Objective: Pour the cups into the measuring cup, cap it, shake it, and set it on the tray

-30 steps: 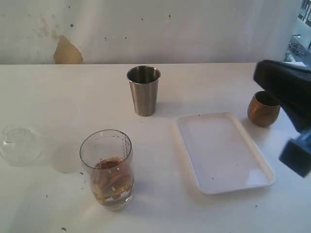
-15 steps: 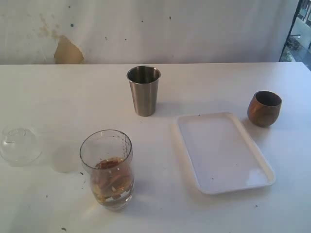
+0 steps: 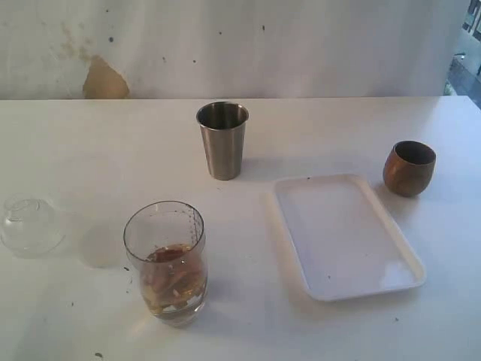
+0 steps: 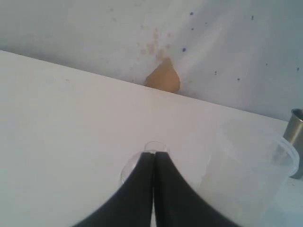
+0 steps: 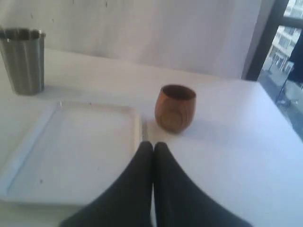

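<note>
Although neither arm showed in the exterior view, I judged the pouring done. On the broad matte white table [image 3: 90, 150], the flat white plastic tray [image 3: 347, 237], round-cornered and low-rimmed, lay bare at the right. The tall clear graduated measuring cup [image 3: 167, 263] stood front left, well apart from it, uncapped and holding brownish contents. Behind it stood the tapered shiny steel tumbler [image 3: 222, 141], and the rounded brown wooden cup [image 3: 409, 168] sat just beyond the tray's far right corner. The clear domed cap [image 3: 30, 226] rested at the far left. Capping, shaking and traying were left to do. My left claw [image 4: 153, 153] and right claw [image 5: 152, 145] were both pinched together on nothing.
</note>
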